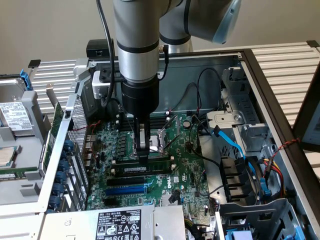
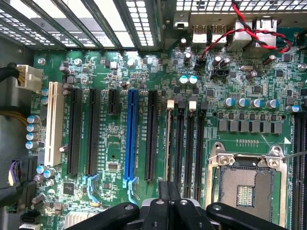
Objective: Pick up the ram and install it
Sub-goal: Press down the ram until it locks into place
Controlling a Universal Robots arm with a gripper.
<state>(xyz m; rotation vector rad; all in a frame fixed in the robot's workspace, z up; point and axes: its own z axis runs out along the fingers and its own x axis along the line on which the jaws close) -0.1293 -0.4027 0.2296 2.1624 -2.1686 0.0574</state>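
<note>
One ram [image 1: 150, 169], one long blue slot [image 2: 130, 139], one white slot [image 2: 52, 122], one claw [image 1: 143, 156]

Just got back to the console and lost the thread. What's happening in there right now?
The arm has its end effector lowered into the open computer case, right over the motherboard. It sits on the ram, a dark-green stick lying along the black memory slots beside the CPU socket. The blue slot next to them is empty. Whether the stick is fully seated cannot be told from here.

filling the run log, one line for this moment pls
gripper: down over memory slots | ram: upright in slot, at fingers | seating: cannot tell
</note>
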